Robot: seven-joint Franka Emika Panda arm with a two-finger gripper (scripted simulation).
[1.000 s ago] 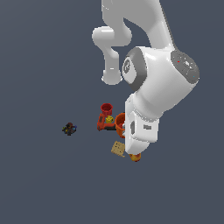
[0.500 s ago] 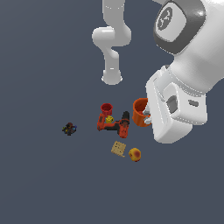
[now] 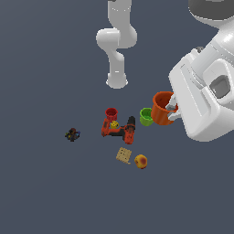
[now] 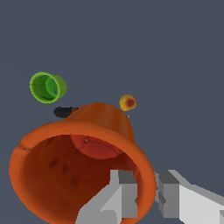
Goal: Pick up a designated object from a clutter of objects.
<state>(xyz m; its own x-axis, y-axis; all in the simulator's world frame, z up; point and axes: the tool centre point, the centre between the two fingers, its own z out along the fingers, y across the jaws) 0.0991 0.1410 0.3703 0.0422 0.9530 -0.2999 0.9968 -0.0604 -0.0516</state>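
The orange cup (image 3: 162,108) hangs in the air at the exterior view's right, tilted, with my gripper (image 3: 172,111) shut on its rim. In the wrist view the orange cup (image 4: 78,162) fills the lower left of the frame, and my gripper (image 4: 148,192) pinches its wall with one finger inside and one outside. Below and to the exterior view's left lies the clutter: a lime-green cup (image 3: 146,116), a small red cup (image 3: 111,113), a red-black power drill (image 3: 121,130), a tan cracker (image 3: 123,155), a yellow-red fruit (image 3: 141,161) and a small dark toy (image 3: 71,135).
The arm's white base (image 3: 117,81) stands behind the clutter. The green cup (image 4: 47,86), the fruit (image 4: 127,103) and a dark end of the drill (image 4: 64,112) show past the held cup in the wrist view. The floor is plain dark grey.
The arm has risen and swung toward the exterior view's right, carrying the orange cup up and away from the clutter. The items on the floor have stayed put.
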